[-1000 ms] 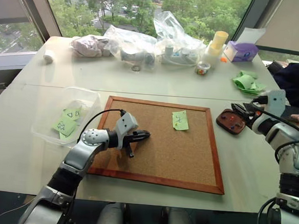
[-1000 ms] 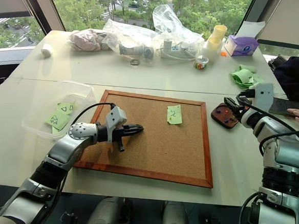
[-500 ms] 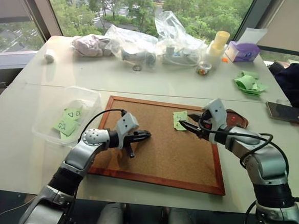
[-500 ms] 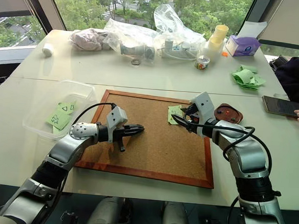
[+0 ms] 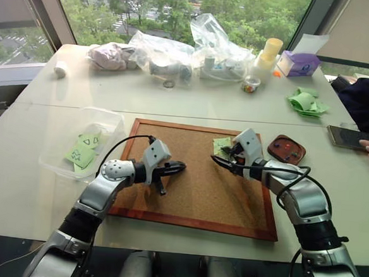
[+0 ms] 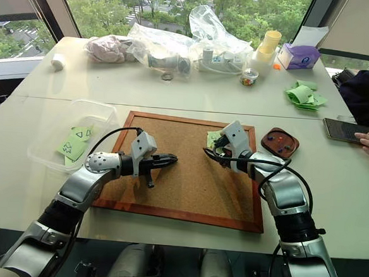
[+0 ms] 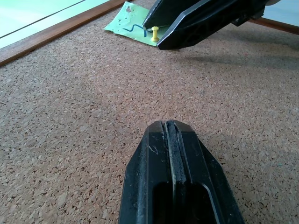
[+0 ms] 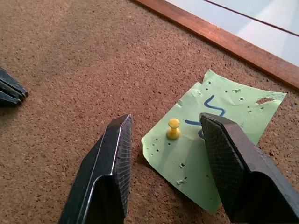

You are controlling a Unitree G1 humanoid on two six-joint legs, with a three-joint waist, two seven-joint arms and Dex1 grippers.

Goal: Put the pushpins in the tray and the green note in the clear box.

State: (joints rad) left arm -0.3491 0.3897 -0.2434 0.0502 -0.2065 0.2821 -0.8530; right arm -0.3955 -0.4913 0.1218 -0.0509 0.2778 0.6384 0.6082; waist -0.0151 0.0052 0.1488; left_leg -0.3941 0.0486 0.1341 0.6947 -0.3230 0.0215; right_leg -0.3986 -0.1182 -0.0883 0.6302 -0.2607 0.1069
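Green note (image 8: 219, 140) lies on the corkboard (image 5: 193, 196), far right part, held by one yellow pushpin (image 8: 173, 129) standing upright in it. Right gripper (image 8: 166, 163) hangs low over the note, jaws apart, one finger each side of the pin, not touching it. Left gripper (image 7: 175, 154) pressed shut, empty, over bare cork at the board's left-middle. Tray (image 5: 286, 149) on the bench right of the board, coloured pins inside. Clear box (image 5: 83, 141) left of the board, holding notes with triangles.

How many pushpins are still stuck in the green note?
1: a yellow pushpin stands in the green note on the corkboard, between the right end effector's open fingers.
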